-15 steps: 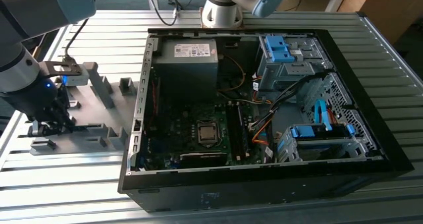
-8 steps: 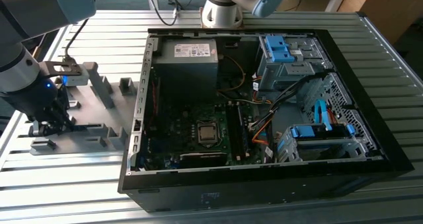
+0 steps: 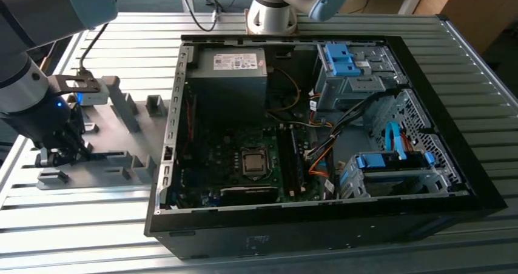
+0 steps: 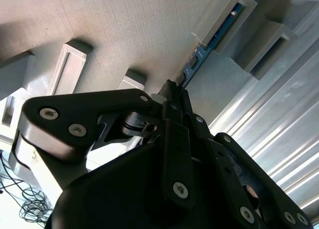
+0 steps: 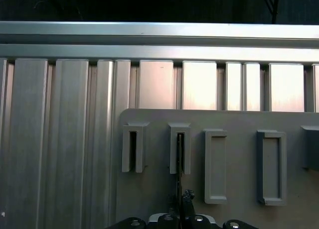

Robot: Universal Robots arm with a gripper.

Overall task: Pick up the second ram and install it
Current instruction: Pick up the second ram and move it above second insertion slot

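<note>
The second ram [image 4: 202, 50] is a thin blue board standing on edge in the grey holder blocks [image 4: 224, 15] of the grey fixture plate [image 3: 121, 134]. In the first wrist view it shows edge-on as a dark line [image 5: 178, 157] running from one slotted block down to my fingertips. My gripper [image 4: 174, 89] reaches down onto the plate at the exterior view's left [image 3: 60, 156]. Its black fingers [image 4: 172, 97] are closed on the near end of the ram. The far end of the ram still sits in its block.
An open computer case [image 3: 324, 134] lies to the right of the fixture plate in the exterior view, with the motherboard [image 3: 242, 165], memory slots [image 3: 293, 159], cables and blue drive-bay latches [image 3: 340, 59] inside. Several other grey blocks [image 5: 270, 167] stand on the plate. The ribbed metal table [image 3: 97, 225] lies underneath.
</note>
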